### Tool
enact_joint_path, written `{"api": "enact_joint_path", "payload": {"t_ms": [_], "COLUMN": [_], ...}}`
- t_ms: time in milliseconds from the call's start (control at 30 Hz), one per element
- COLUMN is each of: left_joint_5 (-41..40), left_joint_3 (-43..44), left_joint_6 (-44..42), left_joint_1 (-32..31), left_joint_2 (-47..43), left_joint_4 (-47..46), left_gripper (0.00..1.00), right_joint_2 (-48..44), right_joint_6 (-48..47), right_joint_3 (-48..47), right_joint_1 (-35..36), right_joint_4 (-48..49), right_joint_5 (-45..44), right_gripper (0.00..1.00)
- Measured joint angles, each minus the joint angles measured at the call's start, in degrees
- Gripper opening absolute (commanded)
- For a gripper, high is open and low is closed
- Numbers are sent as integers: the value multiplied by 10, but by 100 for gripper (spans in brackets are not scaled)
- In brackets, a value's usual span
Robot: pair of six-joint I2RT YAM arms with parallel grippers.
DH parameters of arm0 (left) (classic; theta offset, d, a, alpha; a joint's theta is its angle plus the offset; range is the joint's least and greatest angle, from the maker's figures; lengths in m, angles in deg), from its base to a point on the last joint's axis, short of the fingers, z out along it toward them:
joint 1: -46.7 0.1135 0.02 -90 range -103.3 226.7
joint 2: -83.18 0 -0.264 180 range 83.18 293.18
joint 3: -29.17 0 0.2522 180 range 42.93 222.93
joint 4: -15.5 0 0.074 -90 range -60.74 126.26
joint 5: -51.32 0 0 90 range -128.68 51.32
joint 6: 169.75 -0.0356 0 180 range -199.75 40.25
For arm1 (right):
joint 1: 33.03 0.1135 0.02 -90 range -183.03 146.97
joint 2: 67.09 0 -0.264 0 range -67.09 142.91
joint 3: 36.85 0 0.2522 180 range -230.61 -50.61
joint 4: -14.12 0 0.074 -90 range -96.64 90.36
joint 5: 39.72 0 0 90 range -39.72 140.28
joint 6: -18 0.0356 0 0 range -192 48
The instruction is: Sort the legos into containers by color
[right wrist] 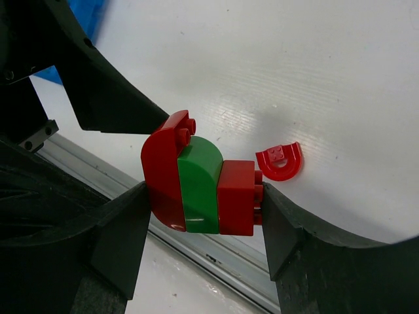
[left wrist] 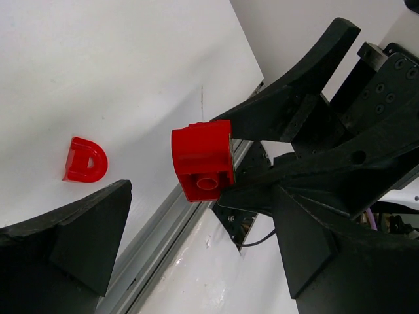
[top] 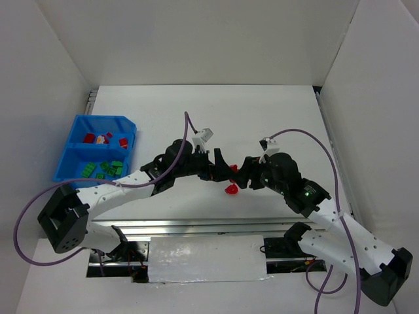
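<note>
The right gripper [right wrist: 203,219] pinches a red-green-red stack of plastic bricks [right wrist: 200,180] lengthwise between its jaws, above the white table [right wrist: 294,65]. The left gripper [left wrist: 201,199], jaws wide, closely faces the stack's red end.

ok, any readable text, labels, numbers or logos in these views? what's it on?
No text can be read in any view.
Brick stack in the right gripper: no print; any stud marks are too small to tell.
Loose red arch piece: same.
Blue bin: no label visible.
White tabs on the arm cables: too small to read.
</note>
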Motion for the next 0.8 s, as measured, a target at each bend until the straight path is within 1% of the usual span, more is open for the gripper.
{"api": "enact_joint_path", "payload": {"t_ms": [167,300,500,600,800], "left_joint_5": [5,-7,-49,-53,-56], "left_joint_3": [9,11,11,12,14], "left_joint_6": [4,4,0,-1,1], "left_joint_1": [0,0,-2,-2,-2], "left_joint_2": [10,9,-36,-50,-42], "left_joint_4": [-1,3,24,21,20], "left_gripper": [99,100,100,100,100], "right_joint_2": [-9,-9,-9,-10,-22], "right_joint_6": [-8,-5,19,23,21], "right_joint_3": [0,0,0,0,1], "right_joint_1": [0,1,7,7,7], "right_joint_4": [-4,-5,-13,-13,0], "right_joint_5": [-13,-26,-57,-57,-34], "right_gripper": [25,25,24,24,24]}}
